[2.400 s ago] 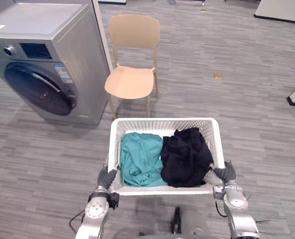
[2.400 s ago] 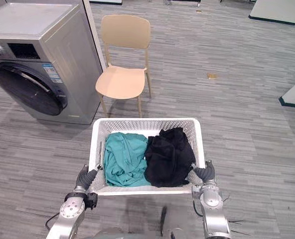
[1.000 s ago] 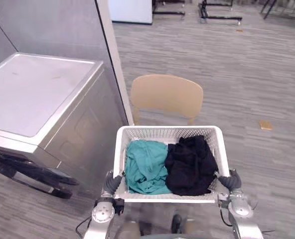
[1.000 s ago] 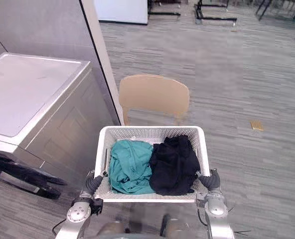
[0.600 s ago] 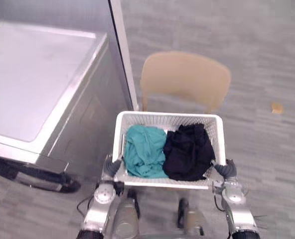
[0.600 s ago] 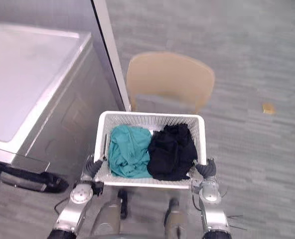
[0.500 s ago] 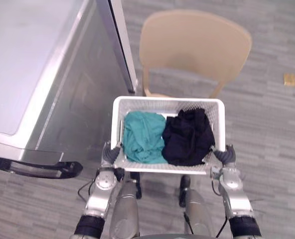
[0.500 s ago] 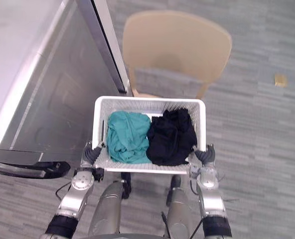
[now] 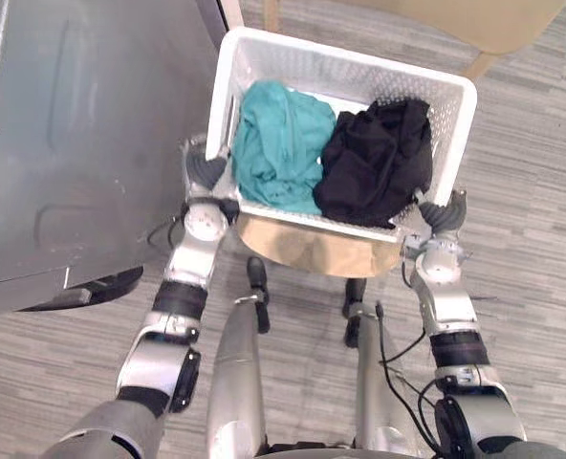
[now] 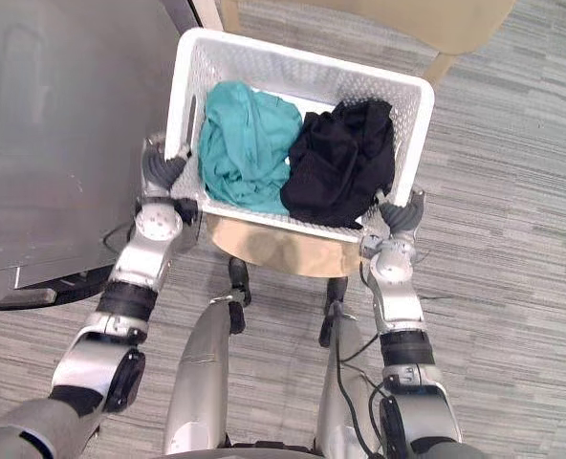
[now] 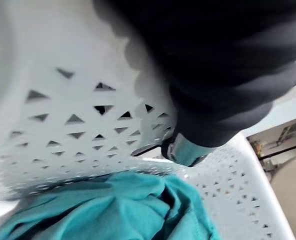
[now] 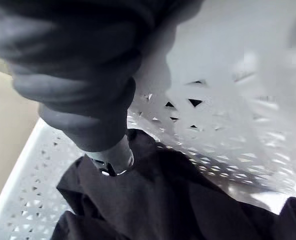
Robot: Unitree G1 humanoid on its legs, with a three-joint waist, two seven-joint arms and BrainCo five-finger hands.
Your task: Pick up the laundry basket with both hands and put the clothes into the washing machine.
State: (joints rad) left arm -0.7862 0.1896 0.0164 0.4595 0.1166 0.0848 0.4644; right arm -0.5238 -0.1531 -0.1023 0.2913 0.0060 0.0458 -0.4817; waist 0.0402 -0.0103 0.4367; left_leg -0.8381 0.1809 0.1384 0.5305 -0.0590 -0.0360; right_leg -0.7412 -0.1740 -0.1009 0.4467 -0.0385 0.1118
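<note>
**Basket over the chair, next to the washer**

On the left, the washing machine (image 9: 73, 143) is cut off. Its grey side shows, and a dark bit of its front pokes out low down. You cannot see inside it.

The left hand (image 9: 206, 172) is on the left wall of the white laundry basket (image 9: 228, 86). Its dark cover hides most of it. From its wrist, one finger (image 11: 185, 150) hooks over the rim and down inside, but it is letting go of the basket.

In the basket, the teal cloth (image 9: 278, 143) is on the left and the black cloth (image 9: 379, 163) is on the right. They touch in the middle. Both are still in the basket, not in the machine.

The right hand (image 9: 444, 212) is at the basket's right near corner. Its finger (image 12: 113, 157) curls over the rim too, next to the black cloth, but it is letting go of the basket as well.

The tan chair (image 9: 312, 251) is mostly hidden. Its seat peeks out under the basket's near edge, and a bit of its back shows at the top. You cannot tell if the basket sits on the seat or hangs just above it.

Half a second ago the chair's whole back showed. The whole picture has moved since then, so the camera tipped down. The hands are at the same spots as before. The clothes lie the same way.
</note>
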